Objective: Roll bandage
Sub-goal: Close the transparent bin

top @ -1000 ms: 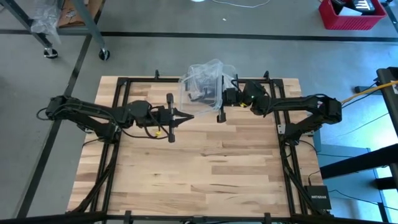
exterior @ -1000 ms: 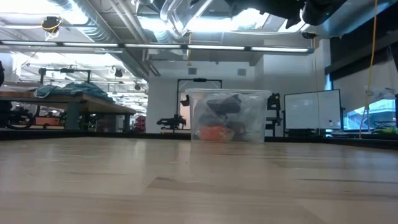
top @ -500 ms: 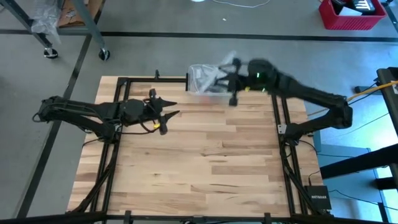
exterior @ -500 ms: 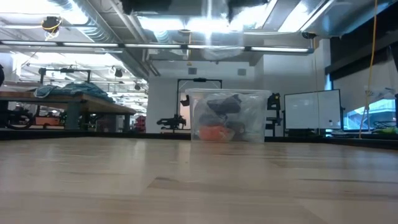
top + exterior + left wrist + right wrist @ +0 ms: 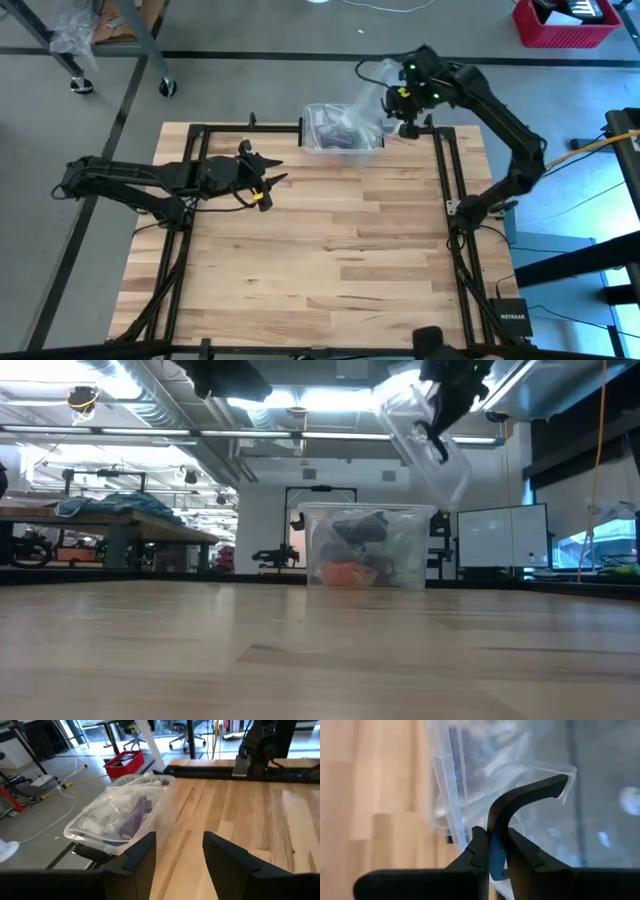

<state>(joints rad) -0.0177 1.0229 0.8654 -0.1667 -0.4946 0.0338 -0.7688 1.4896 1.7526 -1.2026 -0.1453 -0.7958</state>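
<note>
The clear plastic box (image 5: 340,130) stands open at the table's far edge. Inside it the navy-purple bandage (image 5: 135,816) lies bunched among crinkled clear wrappers. My right gripper (image 5: 405,100) hangs above and to the right of the box, shut on the black handle of the box's clear lid (image 5: 425,435). My left gripper (image 5: 272,172) is open and holds nothing. It hovers over the table left of the box, pointing toward it. My right gripper pinches the lid's curved black handle (image 5: 492,837) between its two fingers, which lie across the handle's thin strap. The lid (image 5: 470,780) is lifted clear of the box and hangs tilted below the gripper, one end lower (image 5: 450,480).
An orange item (image 5: 345,573) lies at the bottom of the box. Black frame rails (image 5: 440,170) run along the table's left, right and far sides. Bare wooden tabletop (image 5: 330,260) stretches from the box to the near edge.
My right gripper has gone toward the table's far right corner, carrying the lid off the box; the lid now hangs tilted in the air. My left gripper has drawn back toward the table's left edge and opened. The box has stayed in place.
</note>
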